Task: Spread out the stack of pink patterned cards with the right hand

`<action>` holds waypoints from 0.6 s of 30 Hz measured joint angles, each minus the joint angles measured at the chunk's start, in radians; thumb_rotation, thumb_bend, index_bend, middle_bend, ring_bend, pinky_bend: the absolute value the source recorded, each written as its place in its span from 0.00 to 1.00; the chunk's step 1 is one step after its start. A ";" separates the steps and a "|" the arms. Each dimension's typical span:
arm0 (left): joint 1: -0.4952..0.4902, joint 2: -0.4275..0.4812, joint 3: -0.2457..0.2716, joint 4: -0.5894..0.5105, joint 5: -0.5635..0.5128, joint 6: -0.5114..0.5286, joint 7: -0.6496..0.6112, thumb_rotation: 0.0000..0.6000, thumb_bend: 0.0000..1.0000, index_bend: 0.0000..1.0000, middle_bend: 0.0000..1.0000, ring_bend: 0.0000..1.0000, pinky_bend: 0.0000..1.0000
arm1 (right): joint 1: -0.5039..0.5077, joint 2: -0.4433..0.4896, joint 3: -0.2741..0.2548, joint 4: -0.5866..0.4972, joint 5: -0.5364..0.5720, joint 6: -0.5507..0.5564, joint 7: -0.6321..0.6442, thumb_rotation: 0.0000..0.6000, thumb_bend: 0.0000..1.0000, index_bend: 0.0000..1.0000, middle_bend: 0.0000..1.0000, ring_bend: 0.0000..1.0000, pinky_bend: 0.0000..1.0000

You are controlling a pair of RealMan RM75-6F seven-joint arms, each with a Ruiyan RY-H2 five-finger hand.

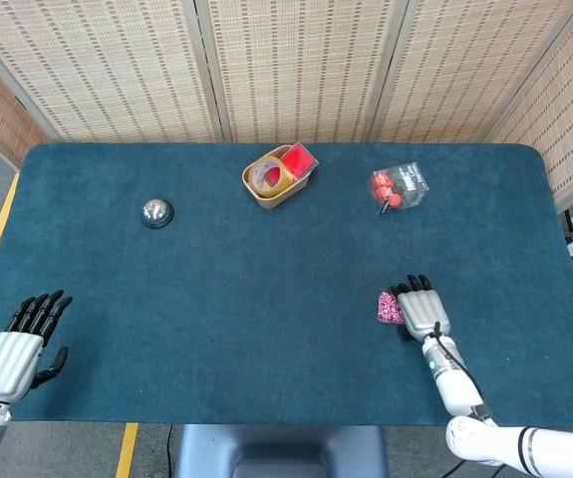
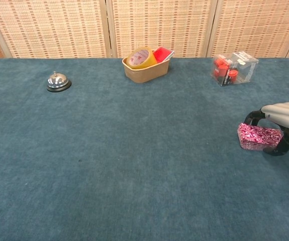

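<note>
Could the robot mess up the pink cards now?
Maybe. The right hand lies over the stack of pink patterned cards, which is still squared up, so a push might slide the whole stack instead of fanning it. The stack also sits toward the right side of the table, so a rightward sweep might send cards off the edge.

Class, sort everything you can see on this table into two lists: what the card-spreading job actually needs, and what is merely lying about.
Needed for the job:
- stack of pink patterned cards, still a neat pile
- right hand, over the stack

Lying about:
- silver bell
- tan basket holding a tape roll and a red item
- clear box of red pieces
- left hand, resting apart at the table edge
</note>
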 measured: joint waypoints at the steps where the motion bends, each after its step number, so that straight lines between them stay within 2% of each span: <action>1: -0.001 0.000 -0.001 0.001 -0.001 -0.001 -0.001 1.00 0.47 0.00 0.00 0.00 0.07 | 0.001 -0.001 -0.001 0.000 0.000 0.003 -0.002 1.00 0.27 0.22 0.21 0.03 0.00; 18: -0.004 -0.002 0.003 -0.004 -0.002 -0.009 0.009 1.00 0.47 0.00 0.00 0.00 0.07 | 0.011 -0.010 -0.013 -0.005 -0.007 0.051 -0.018 1.00 0.26 0.31 0.28 0.12 0.00</action>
